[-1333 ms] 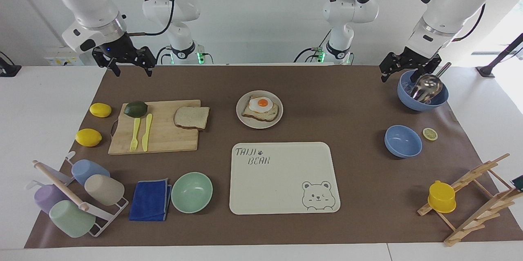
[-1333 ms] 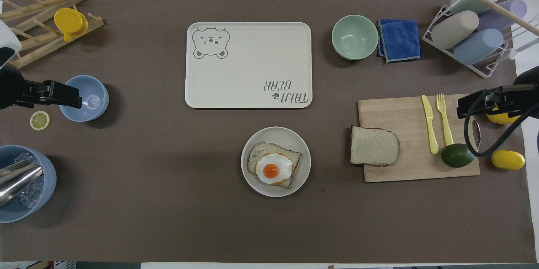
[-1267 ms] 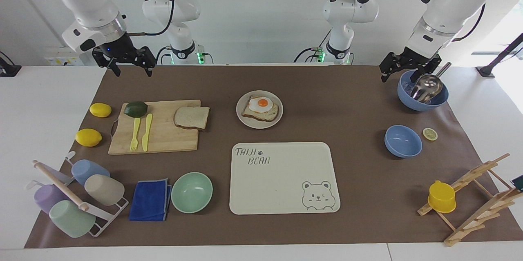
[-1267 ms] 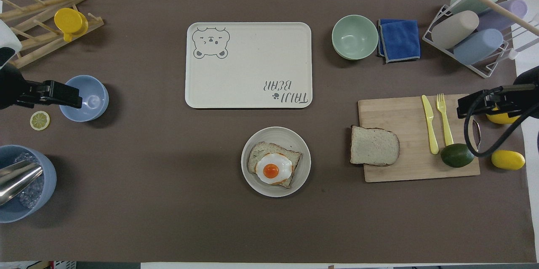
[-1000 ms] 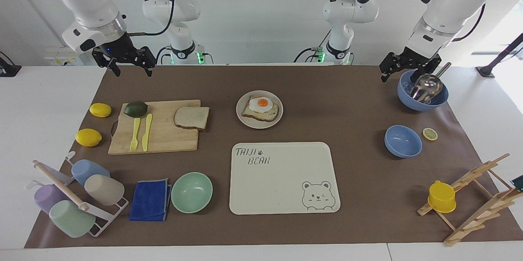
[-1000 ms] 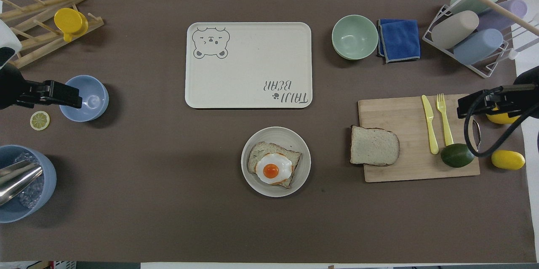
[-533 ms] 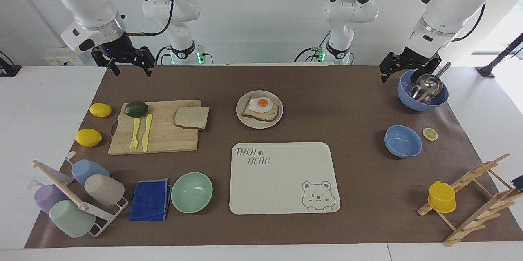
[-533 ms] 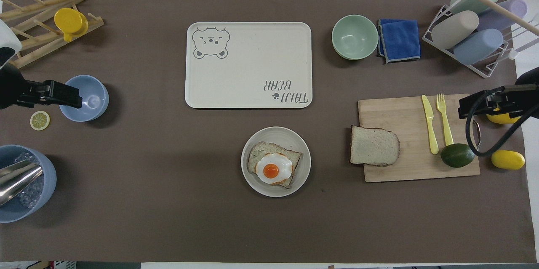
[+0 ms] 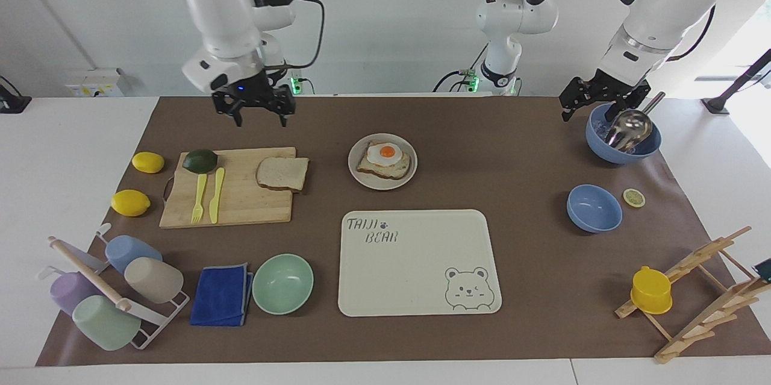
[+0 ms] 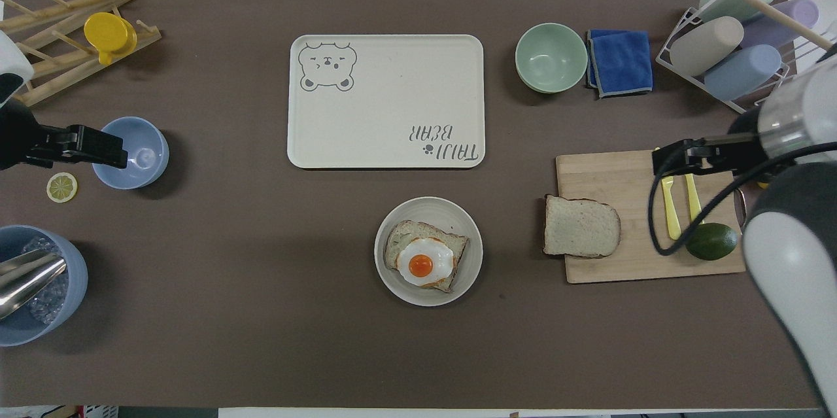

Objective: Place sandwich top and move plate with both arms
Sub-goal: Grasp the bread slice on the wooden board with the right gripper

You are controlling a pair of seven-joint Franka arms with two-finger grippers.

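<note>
The sandwich top [image 9: 282, 173] [image 10: 580, 227], a plain bread slice, lies on the corner of the wooden cutting board [image 9: 241, 207] [image 10: 608, 169] nearest the plate. The round beige plate [image 9: 357, 173] [image 10: 391, 274] sits mid-table and carries a toast slice topped with a fried egg. My right gripper [image 9: 260, 120] [image 10: 680, 156] hangs open in the air over the cutlery end of the board, holding nothing and apart from the bread. My left gripper [image 9: 587, 112] [image 10: 98, 146] waits open above the small blue bowl [image 9: 623, 143], with nothing in it.
The cream bear tray [image 9: 415, 276] lies farther from the robots than the plate. A mint bowl [image 9: 283, 284], blue cloth [image 9: 221, 294] and cup rack [image 9: 114, 288] sit toward the right arm's end. A small blue bowl [image 9: 594, 208] and wooden rack [image 9: 699, 288] are toward the left arm's end.
My right arm has swung from the mat's corner at its own end toward the middle and now hangs over the cutting board. The left arm and all objects have stayed put.
</note>
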